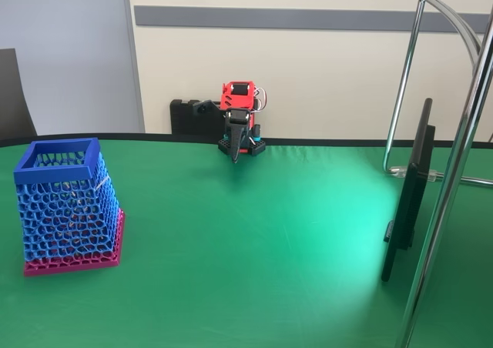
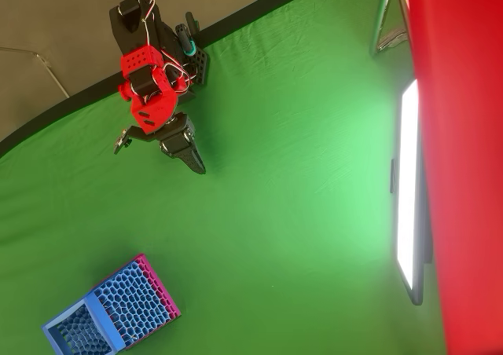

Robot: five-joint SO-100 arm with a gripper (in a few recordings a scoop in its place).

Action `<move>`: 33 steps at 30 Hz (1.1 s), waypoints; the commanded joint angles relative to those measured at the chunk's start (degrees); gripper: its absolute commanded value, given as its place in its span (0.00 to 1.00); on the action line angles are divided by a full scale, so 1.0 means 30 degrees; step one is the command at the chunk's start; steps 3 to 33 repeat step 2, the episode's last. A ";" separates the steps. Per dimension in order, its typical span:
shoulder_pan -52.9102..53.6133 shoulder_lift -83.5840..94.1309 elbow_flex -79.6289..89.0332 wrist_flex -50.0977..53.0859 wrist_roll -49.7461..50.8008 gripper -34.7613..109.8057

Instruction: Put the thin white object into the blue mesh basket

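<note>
1. End effector (image 1: 235, 154): folded at the far edge of the tabletop (image 1: 254, 240), tip pointing down close to the cloth; in the overhead view (image 2: 196, 165) the dark fingers run together to one point. Fingers pressed together, nothing between them, nothing touched that can be made out.

2. Basket (image 1: 68, 208): blue mesh with a square rim on a pink base, standing upright at the near left in the fixed view, well apart from the arm. Overhead view (image 2: 114, 306) shows its opening facing up.

3. White object (image 1: 102, 183): a thin pale streak shows against the basket's right mesh wall, just under the rim. Judged to be the strip leaning inside the basket, but too fine to be sure; no such item lies on the open cloth.

4. Monitor (image 1: 408, 194): dark panel on edge at the right, beside chrome tubes.

5. Risks, as judged:
   - If the strip rests against the mesh, a jolt to the basket could tip it through a hole or over the rim.
   - A further reach toward the basket could push it along the smooth cloth or topple it, given its height.
   - The strip's thinness makes any re-grasp prone to slipping.
</note>
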 commanded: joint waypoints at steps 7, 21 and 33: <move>0.0117 0.0146 0.0088 -0.0322 0.0059 0.25; 0.0117 0.0146 0.0088 -0.0322 0.0059 0.25; 0.0117 0.0146 0.0088 -0.0322 0.0059 0.25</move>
